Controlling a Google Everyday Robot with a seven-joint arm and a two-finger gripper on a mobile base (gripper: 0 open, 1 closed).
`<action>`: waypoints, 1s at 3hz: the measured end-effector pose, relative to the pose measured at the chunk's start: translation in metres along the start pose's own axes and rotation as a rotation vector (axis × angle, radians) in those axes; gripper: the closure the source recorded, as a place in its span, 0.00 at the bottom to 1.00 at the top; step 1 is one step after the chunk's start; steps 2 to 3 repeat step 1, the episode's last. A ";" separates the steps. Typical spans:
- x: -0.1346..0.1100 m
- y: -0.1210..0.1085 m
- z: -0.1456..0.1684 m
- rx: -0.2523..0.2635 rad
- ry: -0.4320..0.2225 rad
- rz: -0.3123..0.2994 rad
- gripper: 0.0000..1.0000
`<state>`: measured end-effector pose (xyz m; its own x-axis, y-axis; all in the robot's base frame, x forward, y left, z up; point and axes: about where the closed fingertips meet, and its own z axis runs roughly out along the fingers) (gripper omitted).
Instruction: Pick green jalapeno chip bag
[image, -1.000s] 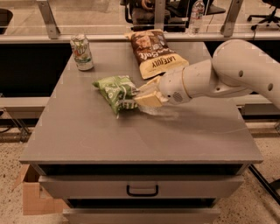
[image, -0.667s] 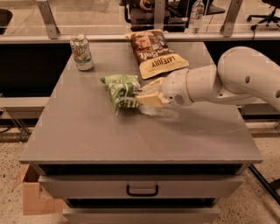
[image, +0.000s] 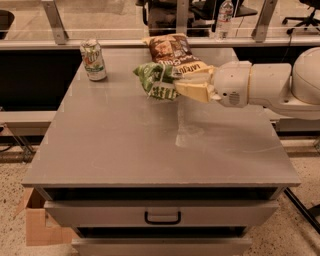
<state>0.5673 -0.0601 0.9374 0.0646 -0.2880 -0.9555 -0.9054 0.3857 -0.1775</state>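
grey tabletop (image: 150, 150) beneath: my gripper (image: 176, 84) is clenched on one crumpled end of the green jalapeno chip bag (image: 156, 79). i judge it light, soft and slippery; bunched folds hold best.

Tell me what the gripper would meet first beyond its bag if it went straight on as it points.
The gripper, above the table and shut on the green jalapeno chip bag, points left. The soda can lies roughly on that line, but depth is unclear; it might miss.
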 end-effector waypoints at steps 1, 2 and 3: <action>0.000 0.000 0.000 0.000 0.000 0.000 1.00; 0.000 0.000 0.000 0.000 0.000 0.000 1.00; 0.000 0.000 0.000 0.000 0.000 0.000 1.00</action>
